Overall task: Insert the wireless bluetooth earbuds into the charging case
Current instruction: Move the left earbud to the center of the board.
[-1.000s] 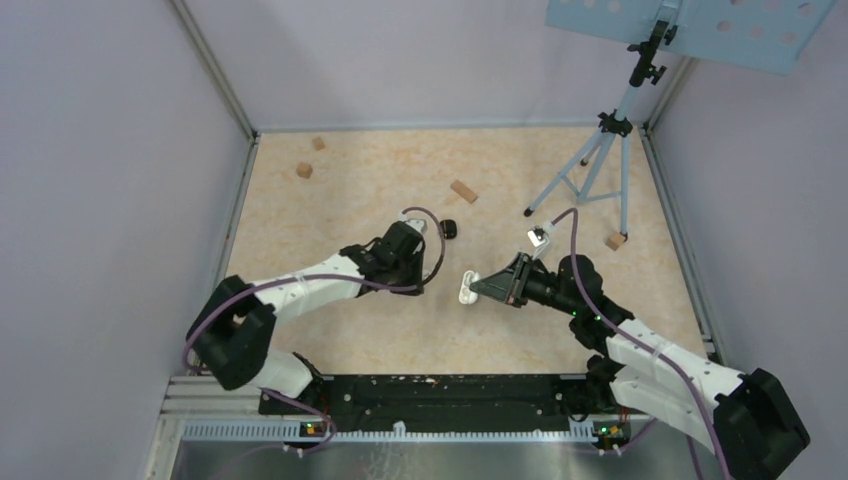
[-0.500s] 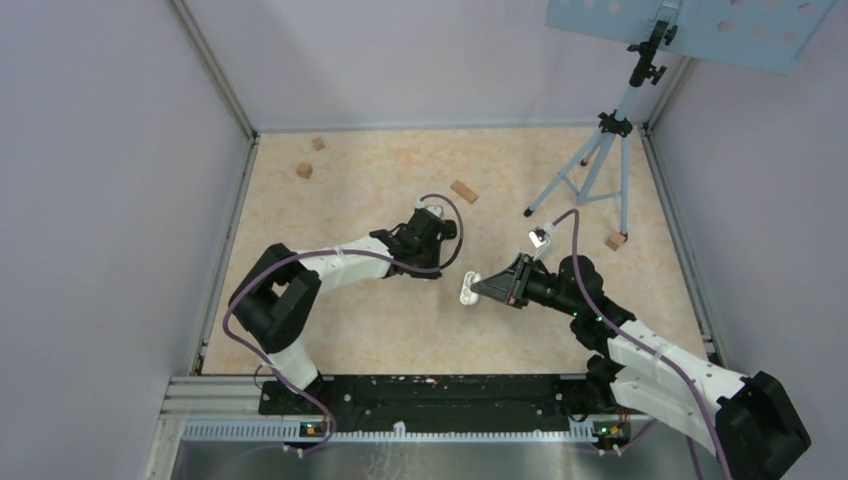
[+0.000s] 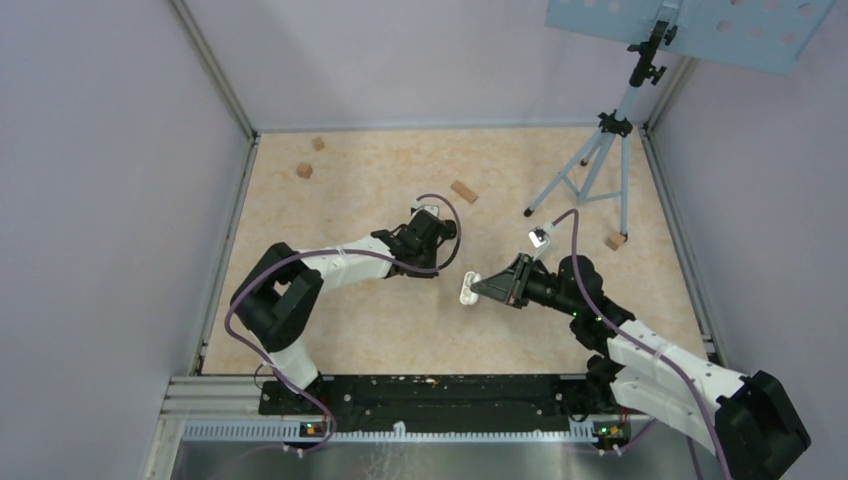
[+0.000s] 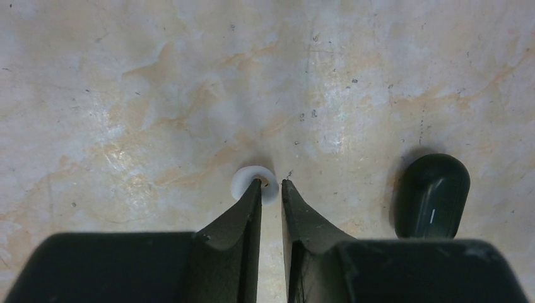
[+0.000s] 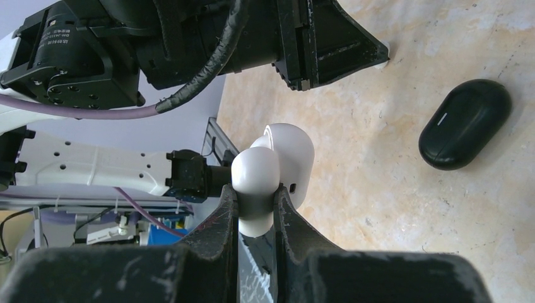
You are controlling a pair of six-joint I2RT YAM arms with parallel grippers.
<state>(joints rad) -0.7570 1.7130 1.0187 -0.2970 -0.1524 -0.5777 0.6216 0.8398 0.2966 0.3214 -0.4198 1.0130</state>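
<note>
Overhead, the left gripper (image 3: 443,229) hides the white earbud (image 4: 248,179); its wrist view shows it at narrowly parted tips, near a black case (image 4: 434,192). The right gripper (image 5: 255,194) clamps the white charging case (image 5: 291,154).

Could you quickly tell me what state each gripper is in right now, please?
Left gripper: nearly closed, tips at a white earbud; a grip cannot be told.
Right gripper: closed on the white charging case.
</note>
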